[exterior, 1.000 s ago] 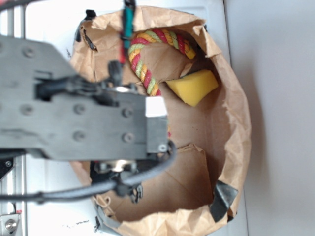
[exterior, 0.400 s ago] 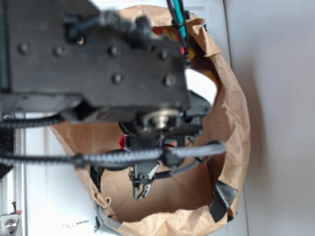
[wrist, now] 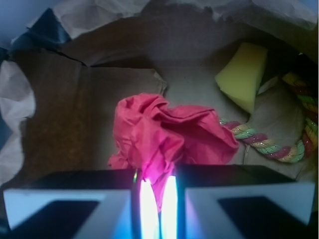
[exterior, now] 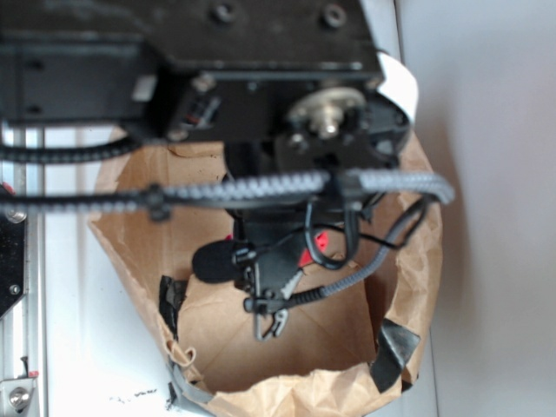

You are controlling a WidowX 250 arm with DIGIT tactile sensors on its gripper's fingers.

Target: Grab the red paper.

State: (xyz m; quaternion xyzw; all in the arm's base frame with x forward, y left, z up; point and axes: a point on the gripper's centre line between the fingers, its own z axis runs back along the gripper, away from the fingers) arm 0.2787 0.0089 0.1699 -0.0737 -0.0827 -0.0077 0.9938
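Exterior view, arm: I am seeing the black arm [exterior: 261, 61] filling the top of the frame, blurred, with a metal hub and braided cables looping under it.
Exterior view, bag: the brown paper bag [exterior: 417, 261] is standing open beneath the arm, its rim crumpled and rolled, its floor flat and creased.
Exterior view, gripper: the gripper [exterior: 271, 326] is hanging low inside the bag; I cannot tell from here how the fingers are set.
Exterior view, paper: I am catching only small red glimpses of the red paper [exterior: 320, 241] behind the cables, close against the gripper body.
Wrist view, gripper: the gripper [wrist: 158, 199] is showing 2 pale finger pads [wrist: 146, 211] standing nearly together, pinching a fold of the red paper between them.
Wrist view, paper: the red paper [wrist: 164, 132] is sitting on the bag floor straight ahead of the fingers, its near edge pulled down into the narrow gap; it is a bright red wad, thin and tissue-like, wrinkled into ruffled folds.
Wrist view, sponge: a smooth yellow sponge wedge [wrist: 244, 74] is lying further back to the right, apart from the paper.
Wrist view, rope: a twisted red, yellow and green rope [wrist: 269, 144] is curving along the right side, 1 end just beside the paper.
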